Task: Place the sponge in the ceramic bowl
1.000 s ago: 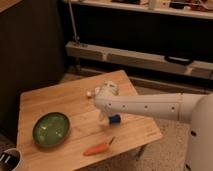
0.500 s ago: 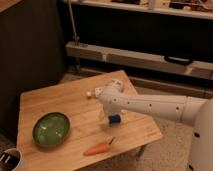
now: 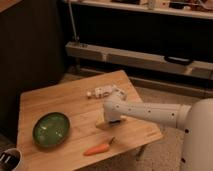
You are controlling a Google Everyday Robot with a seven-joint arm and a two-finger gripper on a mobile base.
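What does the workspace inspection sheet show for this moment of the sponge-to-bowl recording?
Surface: wooden table, low and level.
Job's things: ceramic bowl on the table's front left, nothing seen in it; sponge not plainly visible, probably hidden under the gripper.
Clutter: carrot near the front edge; white bottle lying toward the back; part of the robot's other arm at the lower left corner of the view.
Grippers: gripper down at the tabletop, right of the bowl and apart from it.
Cables: nothing seen.
Surroundings: dark wall, metal shelf rail behind the table.
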